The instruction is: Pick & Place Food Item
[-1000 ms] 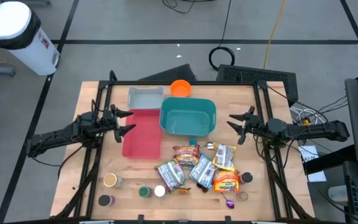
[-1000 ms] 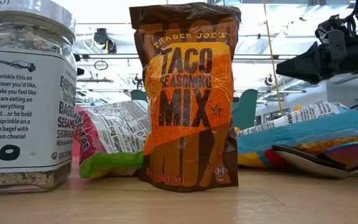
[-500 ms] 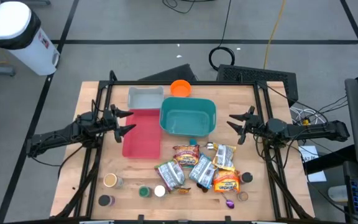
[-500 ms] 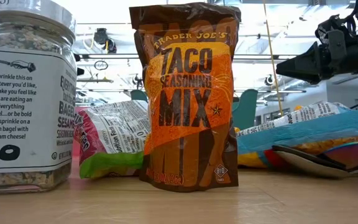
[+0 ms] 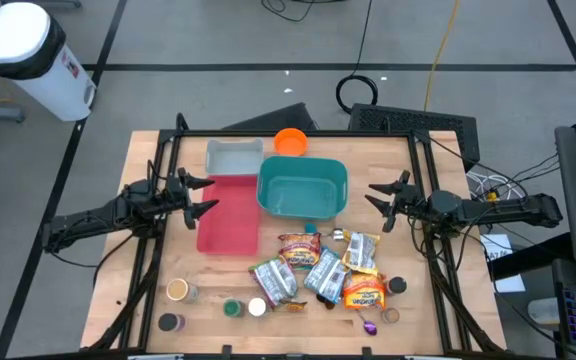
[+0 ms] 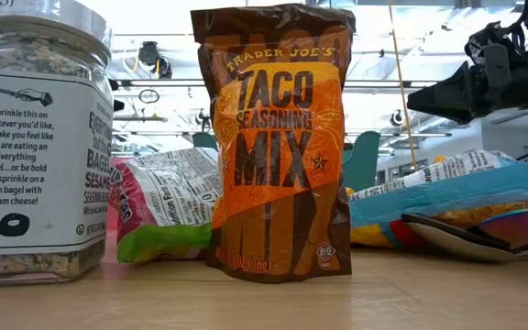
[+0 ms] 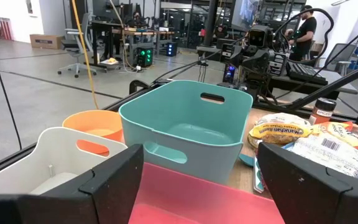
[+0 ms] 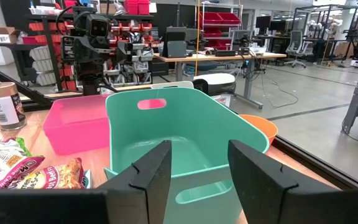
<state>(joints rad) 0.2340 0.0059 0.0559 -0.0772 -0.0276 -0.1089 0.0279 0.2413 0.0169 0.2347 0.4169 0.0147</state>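
Both my hands hold nothing. My left gripper (image 5: pixel 201 193) has its fingers spread beside the red bin (image 5: pixel 230 214); my right gripper (image 5: pixel 379 201) is open near the teal bin (image 5: pixel 302 187). The food packets (image 5: pixel 318 270) lie heaped together, so I might grab two.

1. Nothing on the table differs from the earlier pictures: no packet, jar or bin sits in a new place.
2. The left gripper (image 5: pixel 200 195) and the right gripper (image 5: pixel 377 203) show no shift in position or finger spread.
3. The low view shows no difference either: the taco seasoning mix pouch (image 6: pixel 278 142) looks exactly as before.
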